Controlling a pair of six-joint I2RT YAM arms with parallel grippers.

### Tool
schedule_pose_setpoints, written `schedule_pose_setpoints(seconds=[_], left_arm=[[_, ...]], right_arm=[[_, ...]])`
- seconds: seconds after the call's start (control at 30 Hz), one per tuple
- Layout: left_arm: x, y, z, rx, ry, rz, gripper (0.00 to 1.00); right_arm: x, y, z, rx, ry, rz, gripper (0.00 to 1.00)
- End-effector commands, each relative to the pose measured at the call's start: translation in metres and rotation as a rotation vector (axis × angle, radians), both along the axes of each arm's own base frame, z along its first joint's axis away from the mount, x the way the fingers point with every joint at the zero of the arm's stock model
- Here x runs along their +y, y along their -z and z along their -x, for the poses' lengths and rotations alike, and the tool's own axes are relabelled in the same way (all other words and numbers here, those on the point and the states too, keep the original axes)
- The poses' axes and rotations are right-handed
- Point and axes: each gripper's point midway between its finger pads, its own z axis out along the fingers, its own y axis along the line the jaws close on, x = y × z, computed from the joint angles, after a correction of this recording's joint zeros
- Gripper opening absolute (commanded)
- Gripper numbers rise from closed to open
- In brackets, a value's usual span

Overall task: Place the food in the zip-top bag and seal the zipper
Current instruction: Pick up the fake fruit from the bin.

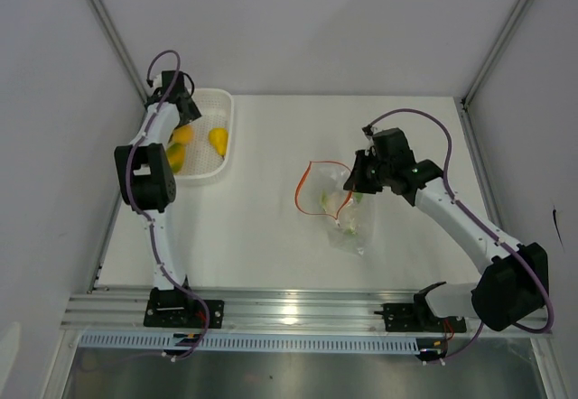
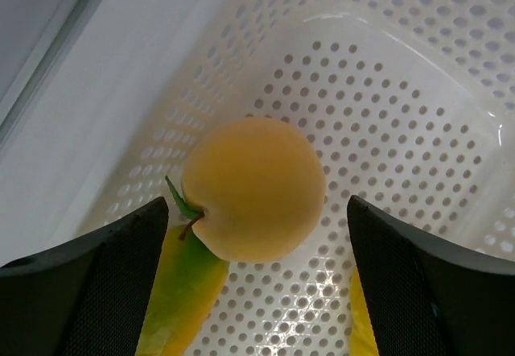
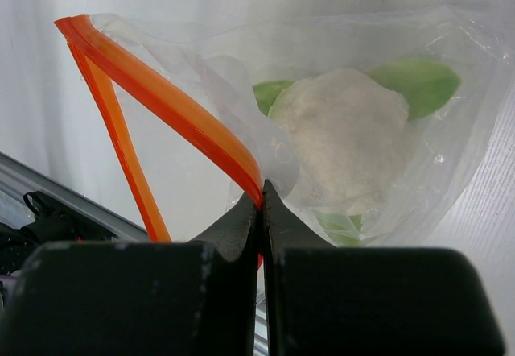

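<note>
My left gripper (image 2: 257,235) hangs open over the white basket (image 2: 386,90). An orange round fruit (image 2: 253,188) lies between and just ahead of its black fingers (image 2: 105,291), untouched. A yellow-green fruit (image 2: 181,291) lies under the orange one, and a yellow piece (image 2: 362,324) shows by the right finger. In the top view the orange fruit (image 1: 183,134), a yellow pear-shaped fruit (image 1: 218,140) and the yellow-green fruit (image 1: 176,155) sit in the basket (image 1: 212,175). My right gripper (image 3: 261,195) is shut on the orange-red zipper (image 3: 161,98) and holds the clear zip-top bag (image 3: 451,155) with its mouth open. A white cauliflower piece (image 3: 346,138) with green leaves lies inside.
The bag (image 1: 348,214) lies mid-table with its zipper loop (image 1: 305,187) toward the left. The right gripper (image 1: 358,178) is at its right top edge. Grey walls stand on both sides. An aluminium rail (image 1: 298,309) carries both arm bases along the near edge.
</note>
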Motion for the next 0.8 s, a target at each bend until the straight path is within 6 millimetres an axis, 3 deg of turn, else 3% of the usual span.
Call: schedule_pose_setpoints(seconds=[0.0, 0.13, 0.5, 0.77], left_arm=[[-0.006, 0.001, 0.000, 0.005, -0.013, 0.087, 0.93], [-0.011, 0.016, -0.002, 0.029, 0.007, 0.112, 0.90], [-0.008, 0.021, -0.007, 0.043, 0.006, 0.174, 0.89], [-0.002, 0.025, -0.007, 0.033, -0.012, 0.230, 0.67]], right_arm=[[0.004, 0.001, -0.005, -0.020, -0.015, -0.007, 0.00], [0.004, 0.000, -0.005, -0.021, -0.014, -0.011, 0.00], [0.004, 0.000, -0.006, -0.027, -0.012, -0.013, 0.00], [0.003, -0.001, -0.006, -0.029, -0.007, -0.012, 0.00]])
